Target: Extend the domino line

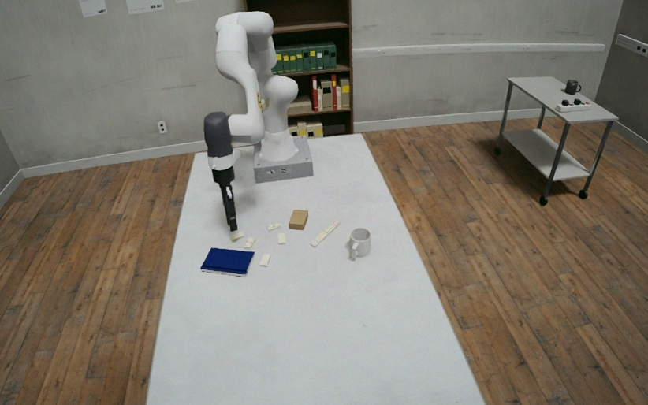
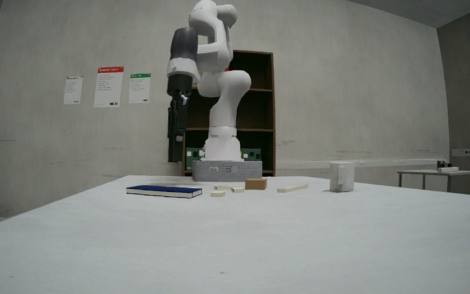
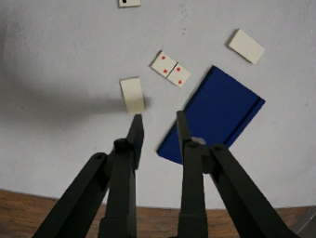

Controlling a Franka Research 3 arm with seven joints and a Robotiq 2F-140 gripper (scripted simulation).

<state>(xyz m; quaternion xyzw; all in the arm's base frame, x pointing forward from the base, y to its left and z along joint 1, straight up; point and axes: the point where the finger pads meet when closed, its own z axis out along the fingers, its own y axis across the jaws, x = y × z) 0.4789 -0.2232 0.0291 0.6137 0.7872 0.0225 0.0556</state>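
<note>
Plank floor (image 1: 95,295) (image 3: 28,205) flanks the white table (image 1: 310,334) (image 2: 235,235) (image 3: 60,158). Gripper (image 1: 232,228) (image 2: 175,161) (image 3: 160,123) found above the surface, partly open, nothing between its fingers. Nearest it lies the pale domino (image 1: 237,235) (image 3: 133,97), blank side up. The red-pipped domino (image 1: 249,243) (image 3: 170,69), two and two, lies face up between it and the book (image 1: 228,261) (image 2: 162,190) (image 3: 214,112). The spotted domino (image 1: 273,226) (image 2: 221,187) (image 3: 129,3) is also face up. The middle domino (image 1: 281,238) (image 2: 237,190) and the front domino (image 1: 265,260) (image 2: 217,194) (image 3: 246,46) show blank faces. The line (image 1: 325,233) (image 2: 293,188) lies well apart, beside the mug (image 1: 359,243) (image 2: 342,177); its end pips cannot be read.

Step in hand, as judged: turning over candidates, probably the pale domino next; the match is not identifiable. Next move calls for centering the fingers over its edges, gripping, lifting and tipping it clear of its red-pipped neighbor. Risk noted: a low approach could nudge that neighbor.
</note>
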